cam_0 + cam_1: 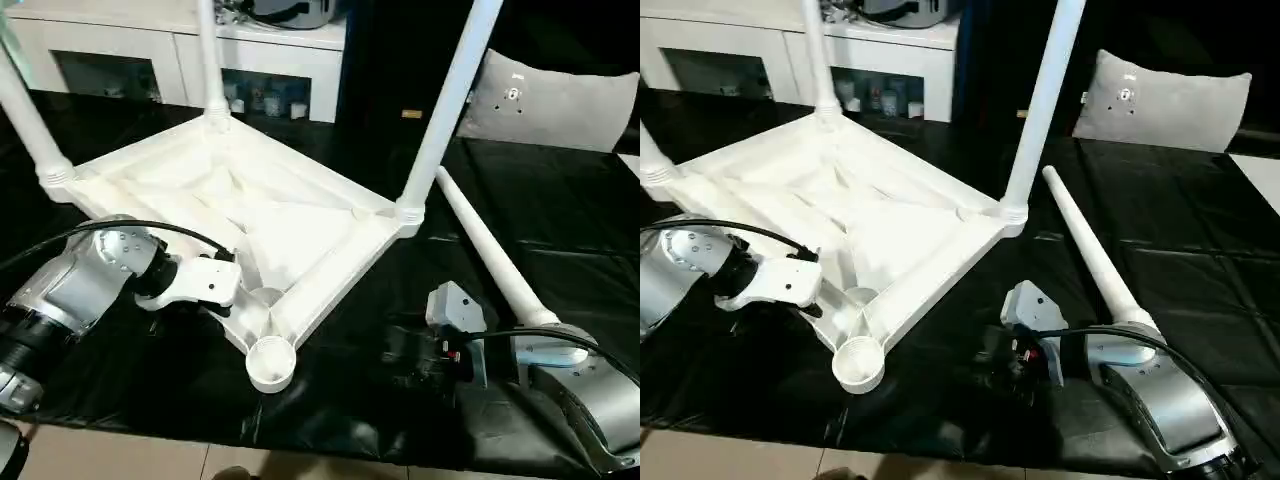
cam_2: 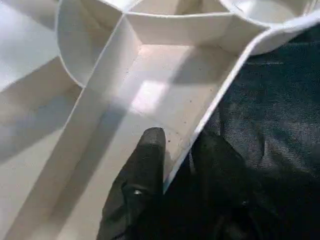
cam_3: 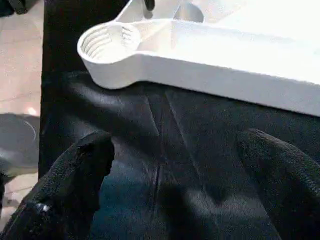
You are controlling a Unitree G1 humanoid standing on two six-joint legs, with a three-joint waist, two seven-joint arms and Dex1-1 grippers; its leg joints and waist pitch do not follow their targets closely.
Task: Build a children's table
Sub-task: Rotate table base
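nearest the robot, the right gripper (image 3: 170,180) rests low over the black sheet (image 1: 560,230), its two black fingers (image 3: 80,170) spread wide with nothing between them. it points at the table's empty corner socket (image 1: 270,362), which lies just ahead of it, apart from the fingers.

the left gripper (image 2: 175,165) is at the near-left edge of the table (image 1: 250,200), close to that same socket. its fingers straddle the thin rim wall: one finger sits inside the ribbed underside, the other outside against the sheet. they pinch the rim, gripping the table by its edge.

the table lies upside down on the sheet, top face down, ribbed underside up. the empty socket is its nearest corner, round and ridged inside.

the other three corners each carry a leg standing up: one at the left (image 1: 30,130), one at the far corner (image 1: 208,60), one at the right (image 1: 445,110). the far and right legs run out of the head views at the top, the left one at the left side.

the fourth leg (image 1: 490,250) lies loose on the sheet to the right of the table, its narrow end near the right standing leg and its thick end beside the right forearm.

farther back stands a white cabinet (image 1: 180,50) with small things on its shelves, and a grey cushion (image 1: 550,100) sits at the far right.
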